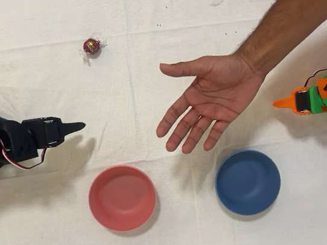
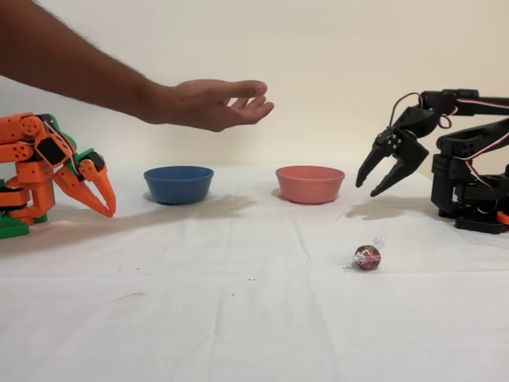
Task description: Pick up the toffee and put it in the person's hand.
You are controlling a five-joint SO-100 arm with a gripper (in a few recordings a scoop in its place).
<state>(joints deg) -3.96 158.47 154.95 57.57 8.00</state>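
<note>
Red-foiled toffee (image 1: 91, 46) is seen lying free on the white worktop (image 1: 167, 232), upper left of the overhead view, above and slightly right of the black arm's pincer (image 1: 74, 128), well apart from it. Pincer jaws are parted and empty in the fixed view. The person's hand (image 1: 209, 101) is held open at centre frame.

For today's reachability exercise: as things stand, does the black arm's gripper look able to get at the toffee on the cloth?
Probably yes. The toffee lies alone on the cloth, the open gripper hangs above the table nearby, and neither bowl nor the person's hand lies between them.
</note>
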